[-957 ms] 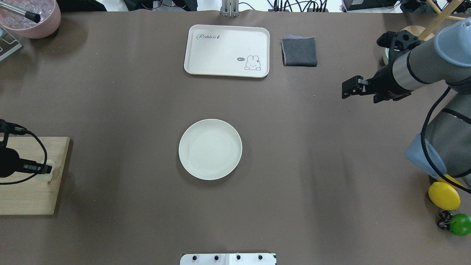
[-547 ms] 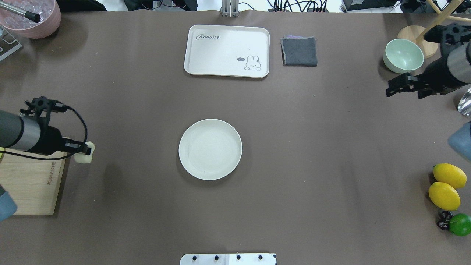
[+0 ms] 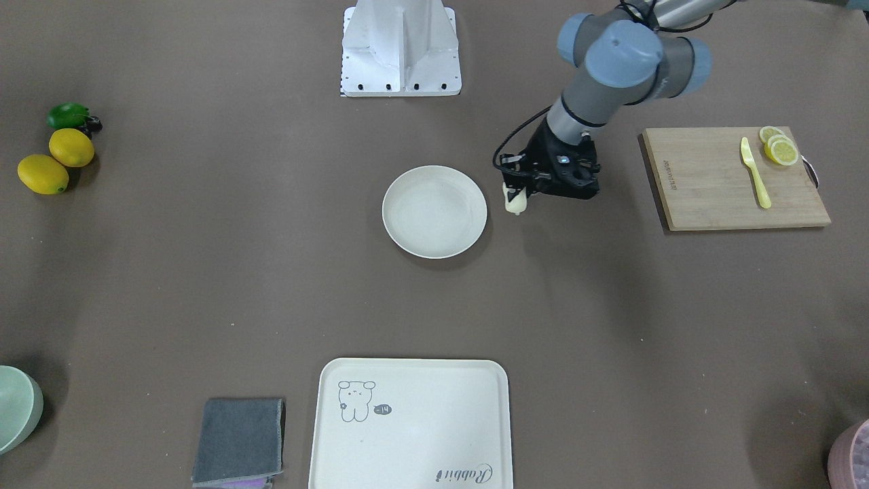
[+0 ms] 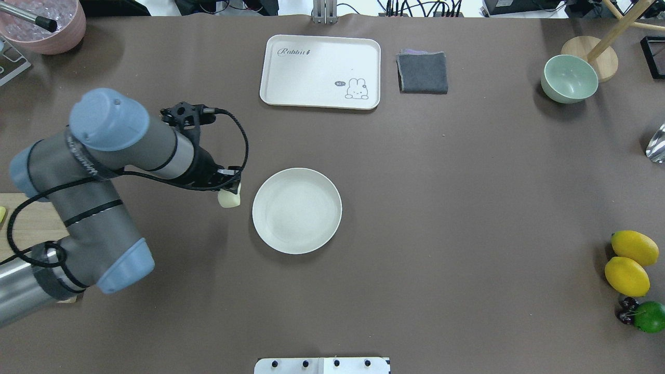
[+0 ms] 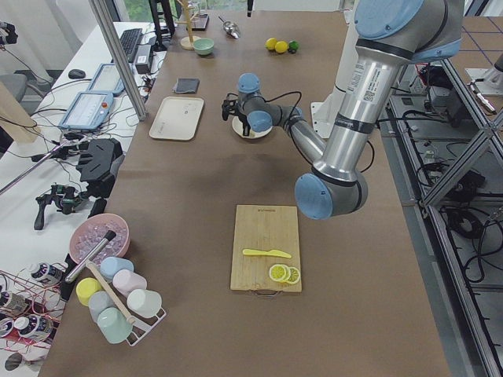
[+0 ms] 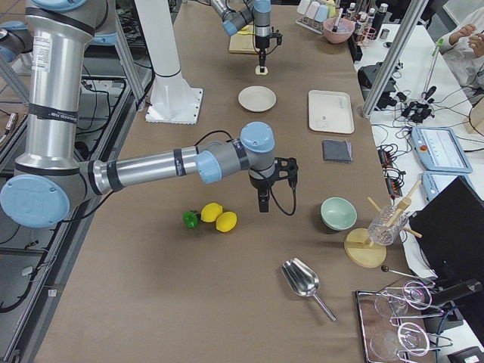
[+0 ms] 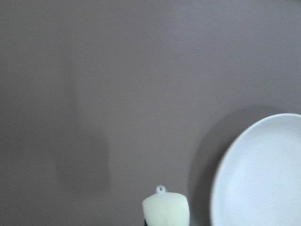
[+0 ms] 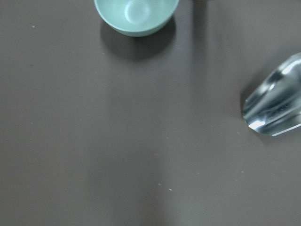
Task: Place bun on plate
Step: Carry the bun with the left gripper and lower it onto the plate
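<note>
Left gripper (image 4: 232,186) pinches bun (image 4: 229,199) just left of plate (image 4: 306,221), mid-frame | you hold it aloft, likely to clear the rim.

The small cream bun (image 4: 229,199), gripped in the left claw (image 4: 231,188), hangs just beside the round off-white plate (image 4: 296,211).

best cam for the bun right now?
Overhead exterior: the bun shows almost whole, beside the plate and apart from its rim. Front-facing shows it too, its top covered. Left wrist crops it at the bottom edge. Exterior right shows a speck; exterior left, too small to tell; right wrist misses it.
</note>
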Action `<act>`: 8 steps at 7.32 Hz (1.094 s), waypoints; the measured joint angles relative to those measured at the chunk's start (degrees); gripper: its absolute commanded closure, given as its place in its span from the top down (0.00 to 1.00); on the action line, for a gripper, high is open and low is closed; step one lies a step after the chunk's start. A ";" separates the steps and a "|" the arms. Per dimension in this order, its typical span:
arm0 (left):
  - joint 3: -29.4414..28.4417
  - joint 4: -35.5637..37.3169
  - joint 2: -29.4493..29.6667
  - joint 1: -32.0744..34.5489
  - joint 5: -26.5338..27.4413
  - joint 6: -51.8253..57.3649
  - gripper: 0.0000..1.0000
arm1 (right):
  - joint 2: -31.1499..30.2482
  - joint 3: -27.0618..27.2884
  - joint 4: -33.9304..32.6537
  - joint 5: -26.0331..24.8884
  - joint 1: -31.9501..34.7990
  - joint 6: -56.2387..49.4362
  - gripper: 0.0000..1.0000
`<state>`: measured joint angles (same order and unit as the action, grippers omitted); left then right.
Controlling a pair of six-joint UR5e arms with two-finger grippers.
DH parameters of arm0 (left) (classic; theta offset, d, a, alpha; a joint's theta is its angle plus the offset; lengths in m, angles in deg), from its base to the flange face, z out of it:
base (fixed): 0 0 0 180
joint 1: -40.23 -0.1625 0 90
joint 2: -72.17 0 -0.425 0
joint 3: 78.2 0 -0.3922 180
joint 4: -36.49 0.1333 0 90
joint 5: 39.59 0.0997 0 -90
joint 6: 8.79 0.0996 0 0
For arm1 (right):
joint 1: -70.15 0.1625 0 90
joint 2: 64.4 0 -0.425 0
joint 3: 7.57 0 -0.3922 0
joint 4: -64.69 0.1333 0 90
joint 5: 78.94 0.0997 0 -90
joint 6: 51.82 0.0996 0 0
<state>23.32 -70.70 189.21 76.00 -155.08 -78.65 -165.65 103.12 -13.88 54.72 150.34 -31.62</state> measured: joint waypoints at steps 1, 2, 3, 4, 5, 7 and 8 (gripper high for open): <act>-2.65 0.96 3.97 -2.08 2.22 -2.21 0.26 | -2.83 -0.31 -0.03 0.41 3.01 -4.64 1.00; -5.26 1.21 6.95 -3.67 4.10 -3.73 0.28 | -4.67 -0.85 -0.02 0.54 5.40 -7.43 1.00; -7.69 1.16 9.24 -4.99 5.80 -4.86 0.36 | -5.57 -1.32 0.01 0.57 6.61 -8.58 1.00; -9.24 1.06 10.55 -6.17 7.07 -5.48 0.46 | -5.96 -1.61 0.05 0.61 7.09 -9.00 1.00; -10.00 0.97 11.09 -7.52 8.59 -5.94 0.78 | -6.17 -1.75 0.10 0.62 7.26 -9.14 1.00; -10.43 0.86 11.36 -9.52 11.42 -6.51 0.97 | -6.56 -1.88 0.24 0.63 7.33 -9.21 1.00; -10.24 0.87 11.39 -9.81 11.93 -6.57 0.97 | -6.71 -1.93 0.32 0.64 7.33 -9.21 1.00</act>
<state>13.08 -69.83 200.60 66.19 -143.15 -85.22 -172.35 101.19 -13.56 55.36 157.67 -40.84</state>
